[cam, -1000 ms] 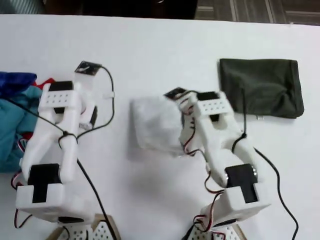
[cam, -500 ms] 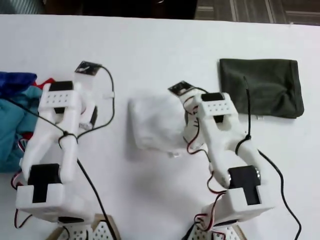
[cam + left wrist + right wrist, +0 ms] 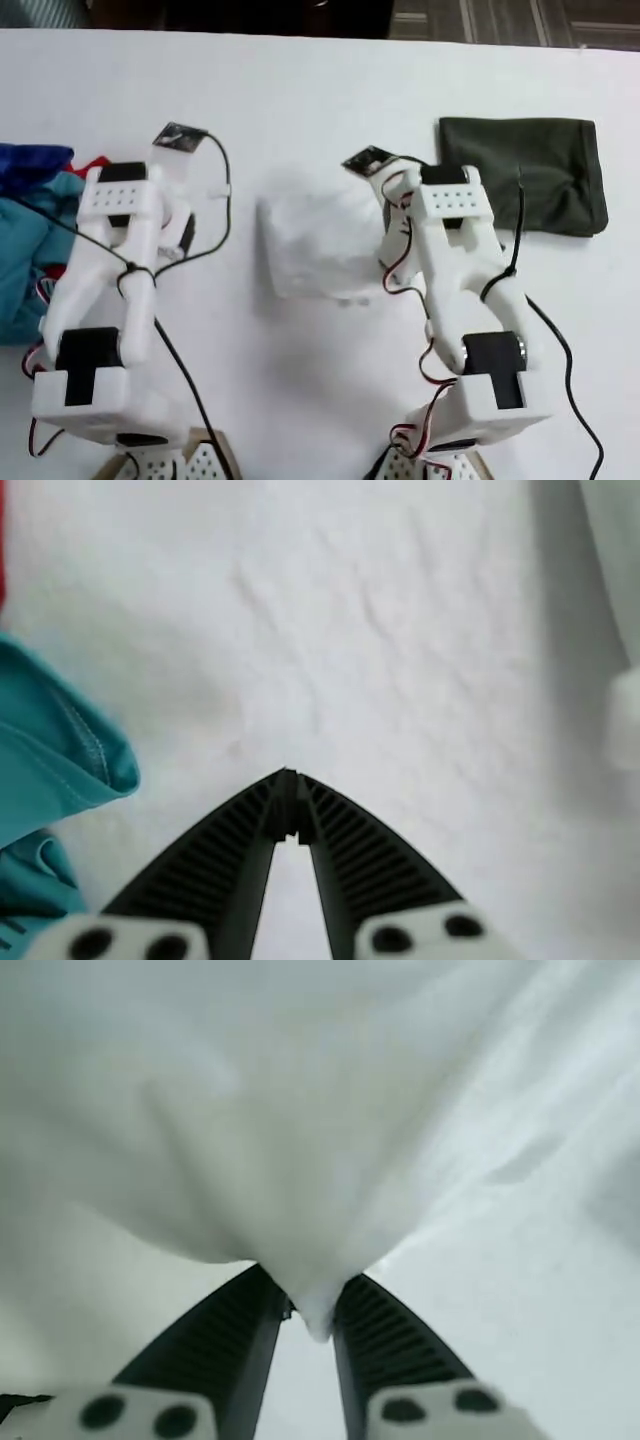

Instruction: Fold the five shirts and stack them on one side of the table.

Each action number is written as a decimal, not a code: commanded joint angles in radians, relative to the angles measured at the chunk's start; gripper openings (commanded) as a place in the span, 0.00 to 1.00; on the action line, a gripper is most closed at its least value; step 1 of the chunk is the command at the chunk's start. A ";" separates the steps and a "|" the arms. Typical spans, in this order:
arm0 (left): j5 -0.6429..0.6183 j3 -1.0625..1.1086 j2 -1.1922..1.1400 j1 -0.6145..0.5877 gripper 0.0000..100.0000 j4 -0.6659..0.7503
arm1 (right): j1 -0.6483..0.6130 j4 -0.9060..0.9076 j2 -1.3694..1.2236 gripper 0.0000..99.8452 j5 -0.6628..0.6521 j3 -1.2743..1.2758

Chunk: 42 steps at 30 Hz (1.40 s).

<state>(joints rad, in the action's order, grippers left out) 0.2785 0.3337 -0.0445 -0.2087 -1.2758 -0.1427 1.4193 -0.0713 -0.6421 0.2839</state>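
A folded white shirt lies near the table's middle, and my right gripper is shut on its right edge; the white cloth bulges up between the black fingers. A folded dark green shirt rests at the table's right side, beyond the right arm. Crumpled teal, blue and red shirts are piled at the left edge. My left gripper is shut on nothing over bare table, with the teal shirt beside it.
The white table has free room along the far side and between the two arms. Black cables trail from both arms. The arm bases stand at the near edge.
My right arm has moved to the right toward the green shirt, dragging the white shirt's edge with it. The left arm has kept still.
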 commanded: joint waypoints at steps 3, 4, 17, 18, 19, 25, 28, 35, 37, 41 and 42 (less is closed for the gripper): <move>0.006 -0.010 0.043 -0.003 0.03 -0.020 | 0.054 -0.024 0.048 0.14 -0.015 -0.041; 0.006 -0.012 0.044 -0.003 0.03 -0.029 | 0.073 -0.038 0.048 0.18 -0.015 -0.041; 0.006 -0.012 0.048 -0.003 0.03 -0.035 | 0.107 -0.074 0.039 0.19 -0.008 -0.008; 0.006 -0.012 0.048 -0.003 0.03 -0.035 | 0.107 -0.084 0.036 0.18 -0.008 0.008; 0.006 -0.012 0.048 -0.003 0.03 -0.035 | 0.107 -0.102 0.031 0.16 -0.008 0.026; 0.005 -0.012 0.048 -0.003 0.03 -0.035 | 0.150 -0.274 -0.031 0.04 -0.014 0.130; 0.005 -0.012 0.048 -0.003 0.03 -0.035 | 0.199 -0.308 -0.065 0.04 -0.015 0.132; 0.005 -0.013 0.048 -0.002 0.03 -0.035 | 0.200 -0.185 -0.070 0.05 -0.014 0.089; 0.005 -0.013 0.048 -0.002 0.03 -0.034 | 0.173 -0.114 -0.068 0.08 -0.006 0.055; 0.005 -0.013 0.048 -0.002 0.03 -0.032 | 0.110 -0.013 0.007 0.18 0.009 0.020; 0.005 -0.013 0.048 -0.002 0.03 -0.031 | 0.094 0.001 0.047 0.18 0.015 0.021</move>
<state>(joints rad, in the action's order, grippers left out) 0.2785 0.3337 -0.0445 -0.2087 -1.3004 -0.0061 1.3640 -0.1281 -0.6452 0.3452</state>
